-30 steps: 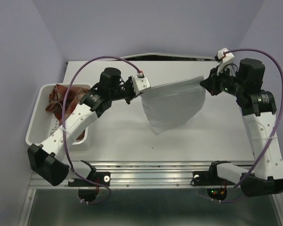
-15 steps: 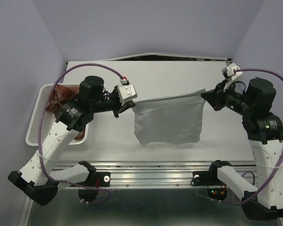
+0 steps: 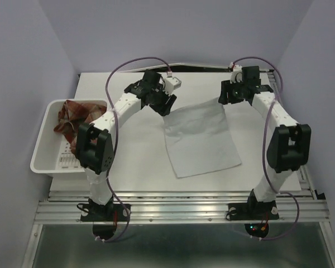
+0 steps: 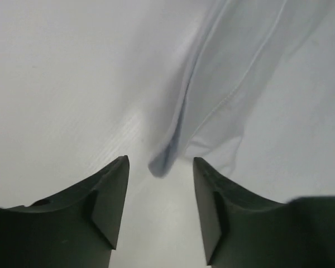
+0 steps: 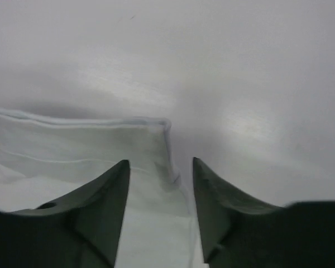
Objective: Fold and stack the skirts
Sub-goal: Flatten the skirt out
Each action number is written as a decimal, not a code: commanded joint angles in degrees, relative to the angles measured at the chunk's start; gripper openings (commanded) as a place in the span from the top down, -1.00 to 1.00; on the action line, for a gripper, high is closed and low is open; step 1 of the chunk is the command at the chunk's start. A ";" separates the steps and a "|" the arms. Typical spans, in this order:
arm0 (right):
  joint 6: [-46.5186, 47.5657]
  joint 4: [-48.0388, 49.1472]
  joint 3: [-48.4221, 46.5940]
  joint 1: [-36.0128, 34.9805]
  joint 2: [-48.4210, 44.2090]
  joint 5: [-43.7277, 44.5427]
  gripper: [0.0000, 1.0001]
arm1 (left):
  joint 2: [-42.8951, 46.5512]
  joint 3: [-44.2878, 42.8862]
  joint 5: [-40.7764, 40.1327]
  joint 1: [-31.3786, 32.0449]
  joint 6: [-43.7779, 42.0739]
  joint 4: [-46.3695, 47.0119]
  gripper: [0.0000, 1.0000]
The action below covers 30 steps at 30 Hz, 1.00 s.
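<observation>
- Got one pale grey skirt (image 3: 201, 142) with its near part on the table (image 3: 128, 162) and its far edge still in the air, just let go, roughly mid-table and a touch right of centre.
- Runs its long axis far-to-near, tilted a bit so the near end drifts toward the right arm's side.
- Points one short edge, the one with a stitched band along it, at the far side of the table, right at both hands. Points the other short edge back at the arm bases.
- Looks pretty smooth from the top view, with just some light rumpling up near the far left corner.
- Hovering at that far left corner: the left hand (image 3: 166, 107), fingers spread moderately wide, gripping nothing.
- Same story from the left wrist view: left hand (image 4: 159, 162) open, with a curled-up corner of the skirt (image 4: 257, 84) sitting just ahead of the gap. Touches neither finger, as far as visible.
- Sitting at the far right corner: the right hand (image 3: 226, 99), also open and holding nothing.
- From the right wrist view: right hand (image 5: 160, 162) spread about as wide as the left, with the skirt (image 5: 72, 151) corner still in the air just ahead of the fingertips and its side edge running into the gap between them.
- Can't tell whether either hand's fingertips actually touch the table.
- Over at the left edge of the table: a white bin (image 3: 47, 114) with a reddish plaid garment (image 3: 72, 114) bunched up in its far end, well apart from the grey skirt.
</observation>
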<state>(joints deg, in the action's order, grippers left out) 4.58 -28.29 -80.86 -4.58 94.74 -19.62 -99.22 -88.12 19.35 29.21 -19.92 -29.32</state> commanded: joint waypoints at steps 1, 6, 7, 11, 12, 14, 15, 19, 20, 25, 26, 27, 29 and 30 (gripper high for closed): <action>-1.59 1.33 -15.61 0.62 10.79 7.39 -0.32 | -8.16 -16.18 -5.12 -4.51 4.10 -3.36 -0.42; 0.78 -6.40 -21.19 0.62 13.46 8.99 -1.00 | -6.96 -15.35 -7.74 -7.06 5.34 -1.80 -0.50; 1.39 -7.12 -20.14 0.62 12.41 7.24 -1.00 | -4.43 -13.24 -8.36 -7.15 4.72 0.64 -0.50; 3.15 -13.70 -14.43 0.62 7.57 0.12 -0.84 | -1.59 -4.70 -5.13 -7.06 2.08 3.30 -0.36; 3.33 -16.68 -13.11 0.62 6.09 -1.03 -0.63 | -1.76 -4.35 -3.90 -7.06 0.78 3.04 -0.32; 4.46 -18.54 -8.10 -0.07 4.41 -3.23 -0.45 | -2.99 -4.34 -0.64 -7.06 -0.55 2.78 -0.19; 4.73 -19.77 -6.17 -0.08 3.62 -3.23 -0.27 | -3.52 -4.78 0.32 -7.06 -1.51 2.87 -0.15; 7.63 -22.33 3.31 -0.61 0.19 -2.01 -0.01 | -9.30 -8.55 2.53 -5.84 -6.52 2.61 0.09; 8.25 -22.94 4.56 -0.61 0.01 -1.92 0.02 | -10.63 -11.17 2.36 -5.48 -7.14 2.25 0.13; 10.01 -24.88 9.31 -0.61 1.15 -0.25 0.13 | -18.54 -17.26 -1.07 -3.46 -9.17 1.72 0.38; 10.10 -24.79 9.75 -0.61 1.85 0.28 0.13 | -20.56 -18.22 -1.42 -2.76 -9.60 1.90 0.43; 10.10 -24.36 10.54 -0.61 2.20 0.80 0.14 | -21.45 -18.49 -1.95 -2.32 -9.87 2.07 0.45; 10.27 -23.04 11.59 -0.61 3.69 3.17 0.14 | -23.90 -18.76 -4.75 -1.01 -11.27 2.69 0.49; 10.19 -22.34 11.95 -0.61 4.39 3.88 0.14 | -24.52 -18.58 -5.63 -0.48 -11.63 2.86 0.50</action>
<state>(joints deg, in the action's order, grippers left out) 13.34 -52.10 -70.19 -5.06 97.80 -19.16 -122.67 -104.03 17.06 26.59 -28.32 -27.00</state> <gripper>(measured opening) 0.433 0.261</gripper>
